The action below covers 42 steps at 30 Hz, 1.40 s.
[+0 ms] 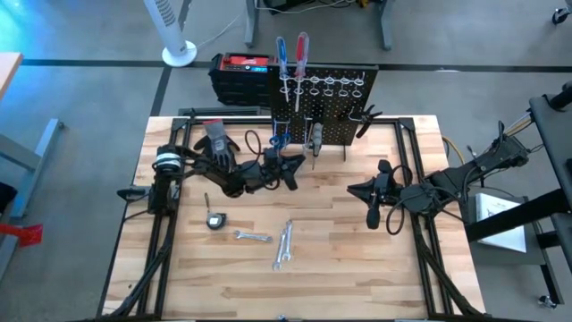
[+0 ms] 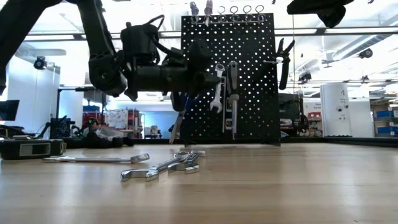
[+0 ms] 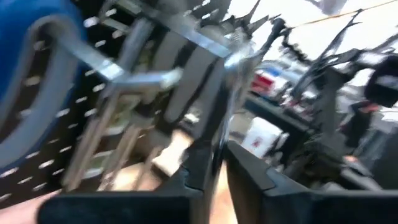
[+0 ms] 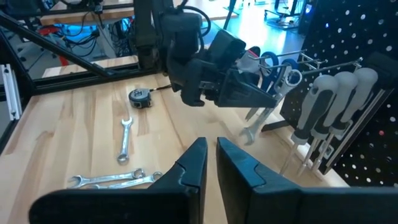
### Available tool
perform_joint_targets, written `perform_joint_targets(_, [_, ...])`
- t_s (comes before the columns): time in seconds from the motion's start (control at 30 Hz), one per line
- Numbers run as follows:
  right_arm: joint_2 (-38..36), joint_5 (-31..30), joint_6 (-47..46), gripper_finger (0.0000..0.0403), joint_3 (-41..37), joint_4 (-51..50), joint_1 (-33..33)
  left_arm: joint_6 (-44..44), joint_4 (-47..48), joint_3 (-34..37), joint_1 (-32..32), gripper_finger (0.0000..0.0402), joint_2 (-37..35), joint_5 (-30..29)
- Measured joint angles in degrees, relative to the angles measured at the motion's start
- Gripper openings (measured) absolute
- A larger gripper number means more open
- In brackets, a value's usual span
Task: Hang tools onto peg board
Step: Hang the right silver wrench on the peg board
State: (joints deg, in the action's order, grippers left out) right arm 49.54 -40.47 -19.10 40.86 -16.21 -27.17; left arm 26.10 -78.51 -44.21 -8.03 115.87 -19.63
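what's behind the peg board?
In the high view, a black box with a red top sits just behind the peg board, off its left end. The board and the screwdrivers cover the box's right end; anything lower behind the board is hidden.

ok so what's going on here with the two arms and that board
A robot is hanging tools on the black peg board. The left hand is up at the board's front by the blue-handled scissors, its fingers nearly closed; whether it grips them is unclear. The right hand waits shut over the table. Two screwdrivers, pliers and a wrench already hang there; several wrenches lie on the table.
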Motion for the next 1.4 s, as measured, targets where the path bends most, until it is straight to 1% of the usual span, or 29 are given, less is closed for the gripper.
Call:
perform_joint_targets(0.1, [0.0,0.02,-0.45,0.0028,0.0,-0.01,-0.14,0.01,2.18,0.19,0.06,0.0063,0.02,-2.26])
perform_joint_targets(0.23, [0.02,0.03,-0.54,0.0024,0.0,-0.01,-0.75,-0.14,2.23,0.49,0.29,0.0111,-0.36,-2.4])
perform_joint_targets(0.37, [0.02,0.02,-0.83,0.0026,0.0,0.0,-1.08,-3.45,1.84,1.48,1.63,0.015,-0.84,-2.48])
perform_joint_targets(0.47, [0.02,0.04,-1.53,0.0029,0.0,-0.21,-1.13,-6.15,1.55,3.06,3.41,0.0169,-2.11,-3.04])
perform_joint_targets(0.67, [0.0,0.04,-2.49,0.0024,0.0,-0.85,-1.11,-7.33,1.62,9.76,8.74,0.0176,-6.33,-7.41])
perform_joint_targets(0.73, [0.01,0.04,-2.58,0.0024,-0.02,-0.94,-1.11,-5.08,2.63,12.25,11.11,0.0176,-8.37,-8.63])
perform_joint_targets(0.8, [0.02,0.02,-2.95,0.0026,-0.02,-0.94,-1.11,0.2,4.9,14.17,13.78,0.0175,-10.07,-9.24])
perform_joint_targets(0.87, [0.06,0.0,-3.09,0.0028,-0.02,-0.92,-1.11,5.29,9.05,15.04,17.68,0.0171,-11.64,-11.68])
perform_joint_targets(0.97, [0.11,-0.02,-3.15,0.0031,-0.04,-1.03,-1.11,10.56,18.61,15.07,23.94,0.0161,-14.24,-18.29])
perform_joint_targets(1.03, [0.13,-0.03,-3.32,0.0033,-0.04,-1.01,-1.08,13.81,26.76,14.47,26.53,0.0156,-16.35,-19.51])
perform_joint_targets(1.07, [0.13,-0.04,-3.32,0.0034,-0.04,-1.05,-1.08,15.43,31.11,13.99,27.26,0.0155,-17.58,-18.66])
perform_joint_targets(1.1, [0.13,-0.07,-3.32,0.0034,-0.04,-1.05,-1.08,16.32,35.62,13.42,27.65,0.0155,-18.8,-16.16])
perform_joint_targets(1.2, [0.13,-0.09,-3.06,0.0033,-0.04,-1.09,-1.08,17.19,49.37,10.87,27.95,0.0154,-21.28,-5.32])
perform_joint_targets(1.27, [0.13,-0.09,-3.05,0.0033,-0.04,-1.1,-1.06,17.48,57.57,8.85,27.97,0.0154,-21.75,-0.02])
perform_joint_targets(1.33, [0.29,-0.13,-3.5,0.0033,-0.04,-1.08,-1.06,17.3,64.93,6.68,27.97,0.0154,-21.9,3.92])
perform_joint_targets(1.4, [1.02,-0.18,-4.53,0.0034,-0.28,-0.52,-1.06,16.26,71.52,4.51,28.2,0.0154,-21.88,6.32])
